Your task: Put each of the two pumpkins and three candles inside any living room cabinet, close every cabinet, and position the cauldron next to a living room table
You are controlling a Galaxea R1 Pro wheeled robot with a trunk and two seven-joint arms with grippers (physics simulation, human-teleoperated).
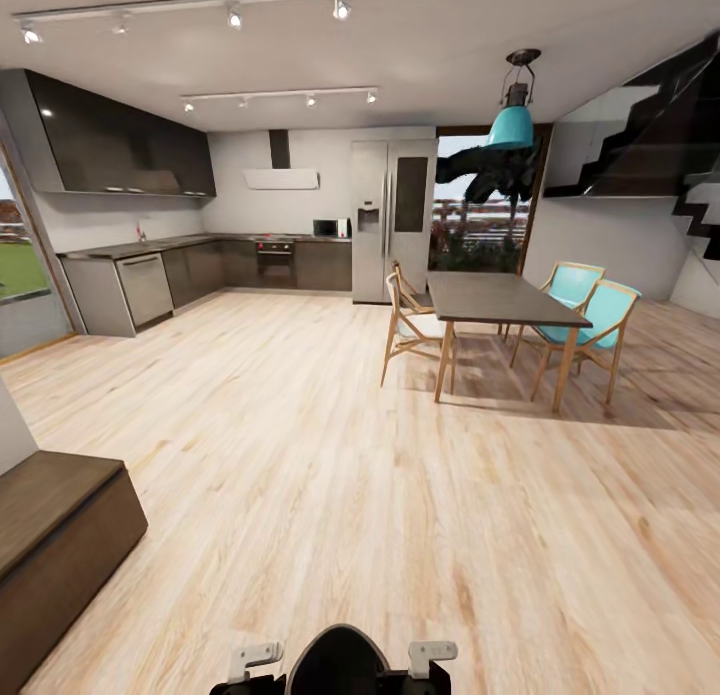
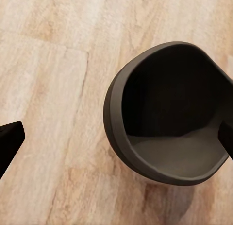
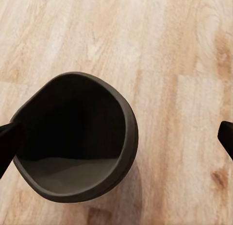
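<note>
Between both tools, each spread wide and empty, the dark cauldron (image 2: 167,115) is seen on the wood floor (image 1: 330,495); grasping is judged next.

Your light wood plank floor (image 1: 300,495) carries the dark cauldron (image 2: 170,113), standing upright. Farther off on it stand a dining table (image 1: 500,300) with chairs (image 1: 590,320) and a low brown cabinet (image 1: 60,535).

Pale, faintly glossy wood-plank floor (image 1: 300,455); matt dark grey rounded cauldron (image 2: 170,118), smooth inside; dark brown wooden low cabinet (image 1: 55,535); brushed-metal tall fridge (image 1: 392,215); glossy black upper cupboards (image 1: 120,140).
</note>
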